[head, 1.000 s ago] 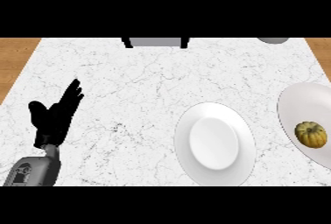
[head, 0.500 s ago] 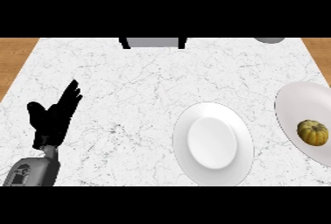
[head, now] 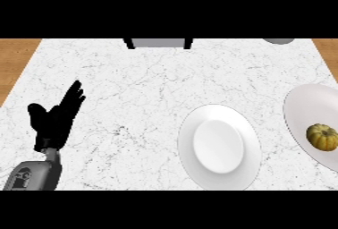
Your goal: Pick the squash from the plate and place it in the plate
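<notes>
step: squash placed, settling on right plate [head: 300, 105] | left hand [head: 56, 120] resting, fingers straight | next: nothing more to carry, squash stays on right plate

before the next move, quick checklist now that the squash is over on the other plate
1. Squash sits on the right-edge plate: ok.
2. Target plate holding the squash: ok.
3. Counter between the two plates free of obstacles: ok.
4. Left hand open, resting at the view's left, away from both plates: ok.
5. Right hand in view: not ok, it does not show.
6. Target plate fully in view: not ok, cut off by the right edge.
</notes>
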Tool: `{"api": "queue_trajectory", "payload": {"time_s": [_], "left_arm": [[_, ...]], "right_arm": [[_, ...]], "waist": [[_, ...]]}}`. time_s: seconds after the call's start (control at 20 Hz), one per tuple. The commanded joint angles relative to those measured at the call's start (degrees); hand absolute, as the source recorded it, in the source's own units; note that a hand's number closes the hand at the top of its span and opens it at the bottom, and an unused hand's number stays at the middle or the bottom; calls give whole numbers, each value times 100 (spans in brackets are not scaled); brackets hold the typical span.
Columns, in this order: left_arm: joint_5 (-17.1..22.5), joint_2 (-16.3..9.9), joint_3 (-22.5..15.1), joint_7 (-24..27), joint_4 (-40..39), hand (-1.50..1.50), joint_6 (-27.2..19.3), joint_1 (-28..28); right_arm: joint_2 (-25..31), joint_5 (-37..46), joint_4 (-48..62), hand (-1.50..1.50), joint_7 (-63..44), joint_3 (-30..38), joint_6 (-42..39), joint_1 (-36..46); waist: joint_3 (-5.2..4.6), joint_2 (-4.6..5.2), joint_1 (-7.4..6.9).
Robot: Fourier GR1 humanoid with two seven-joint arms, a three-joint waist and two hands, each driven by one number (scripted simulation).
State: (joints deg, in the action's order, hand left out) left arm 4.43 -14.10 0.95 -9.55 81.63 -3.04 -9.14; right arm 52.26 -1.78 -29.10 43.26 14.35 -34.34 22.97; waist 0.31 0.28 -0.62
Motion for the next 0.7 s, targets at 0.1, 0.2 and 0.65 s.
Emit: {"api": "queue_trajectory", "payload": {"time_s": [0.1, 0.2, 0.65], "left_arm": [[53, -9, 8, -117, 108, 0, 52, 30], [64, 79, -46, 21, 54, 0, 91, 53], [31, 42, 10, -128, -11, 0, 46, -137]], "right_arm": [[227, -232, 175, -150, 1003, -7, -1406, -166], [351, -341, 235, -150, 993, 41, -1434, -175], [517, -307, 308, -150, 1162, -153, -1052, -377]], "waist": [[9, 12, -42], [17, 33, -44], [26, 55, -63]]}}
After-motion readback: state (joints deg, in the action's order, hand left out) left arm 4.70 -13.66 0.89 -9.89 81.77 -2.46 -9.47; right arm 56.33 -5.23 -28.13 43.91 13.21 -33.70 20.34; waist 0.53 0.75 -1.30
